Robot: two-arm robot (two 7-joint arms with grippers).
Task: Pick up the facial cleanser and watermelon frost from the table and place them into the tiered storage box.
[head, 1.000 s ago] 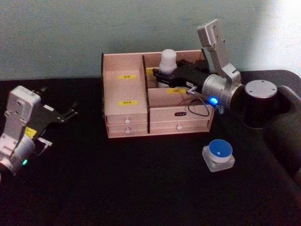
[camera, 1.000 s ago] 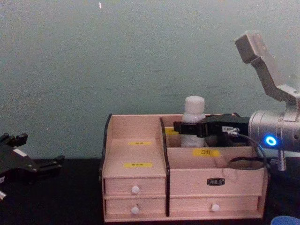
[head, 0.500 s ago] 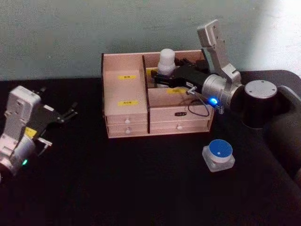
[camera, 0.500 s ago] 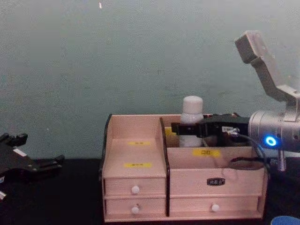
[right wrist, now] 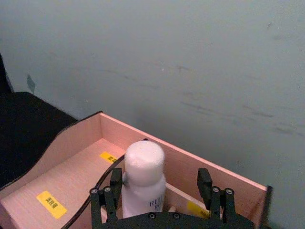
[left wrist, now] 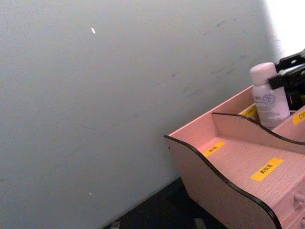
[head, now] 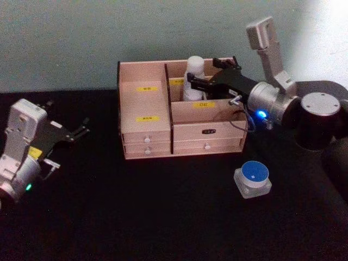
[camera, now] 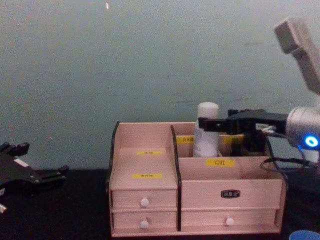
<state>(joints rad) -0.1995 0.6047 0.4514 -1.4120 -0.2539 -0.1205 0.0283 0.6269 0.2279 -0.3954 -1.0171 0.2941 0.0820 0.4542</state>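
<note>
The facial cleanser (head: 194,75) stands in the tiered storage box (head: 142,104), right gripper (right wrist: 160,179) spread wide around it. The watermelon frost (head: 253,178), at 4 o'clock from the box, looks light, hard and slippery, so pinch its sides. Left gripper (head: 81,128) rests spread at 9 o'clock

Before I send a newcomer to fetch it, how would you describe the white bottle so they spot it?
Find the wooden organizer on the black table; its middle compartment, just right of the tall divider, holds the bottle, upright. It is tall, white and round-capped, with the right tool open around it, unlike the squat blue-lidded jar on the table.
</note>
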